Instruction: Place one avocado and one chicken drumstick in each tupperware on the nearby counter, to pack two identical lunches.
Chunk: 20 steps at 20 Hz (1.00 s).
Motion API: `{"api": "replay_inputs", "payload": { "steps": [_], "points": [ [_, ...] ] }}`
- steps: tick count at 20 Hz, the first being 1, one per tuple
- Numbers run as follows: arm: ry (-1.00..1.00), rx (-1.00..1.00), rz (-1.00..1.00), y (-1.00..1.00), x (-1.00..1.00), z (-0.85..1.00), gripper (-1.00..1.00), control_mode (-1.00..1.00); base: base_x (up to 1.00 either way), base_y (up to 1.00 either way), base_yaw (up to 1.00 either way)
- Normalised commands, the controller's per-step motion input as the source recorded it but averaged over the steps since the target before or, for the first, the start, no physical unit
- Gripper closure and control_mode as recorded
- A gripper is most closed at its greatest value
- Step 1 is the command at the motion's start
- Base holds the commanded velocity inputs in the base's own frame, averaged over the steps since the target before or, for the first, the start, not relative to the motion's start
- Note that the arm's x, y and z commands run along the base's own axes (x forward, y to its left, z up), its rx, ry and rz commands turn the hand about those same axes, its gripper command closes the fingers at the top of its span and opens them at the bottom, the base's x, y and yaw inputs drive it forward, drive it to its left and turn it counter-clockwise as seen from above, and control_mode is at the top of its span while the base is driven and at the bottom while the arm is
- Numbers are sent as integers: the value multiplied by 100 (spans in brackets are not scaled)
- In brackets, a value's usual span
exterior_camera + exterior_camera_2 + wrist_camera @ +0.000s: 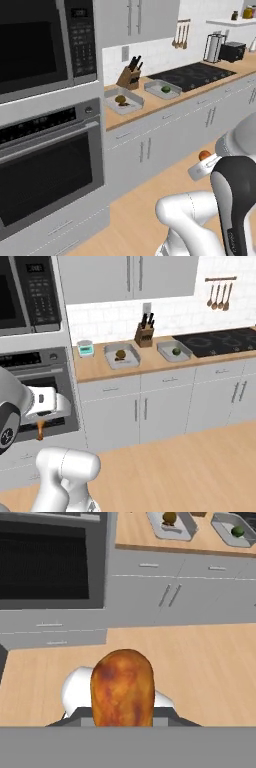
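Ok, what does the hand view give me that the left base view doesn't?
Hand view: a close look at the orange-brown chicken drumstick, its browned meaty end clamped in the jaws, above the wooden floor.
Left base view: the microwave, knife block, cooktop and toaster.
Both: the drumstick, the oven, and two tupperware on the counter, the nearer tupperware holding an olive-brown avocado, the farther tupperware a green avocado.

Glossy white arm, apparently black joints.
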Motion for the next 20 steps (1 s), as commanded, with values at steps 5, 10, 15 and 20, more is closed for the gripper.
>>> {"api": "replay_inputs", "payload": {
  "steps": [5,10,15,20],
  "points": [
    [0,0,0,0,0,0,100,100,100,-83,4],
    [0,0,0,0,0,0,100,100,100,-74,10],
    [0,0,0,0,0,0,100,100,100,-57,10],
    [0,0,0,0,0,0,100,100,100,-45,10]
  ]
}}
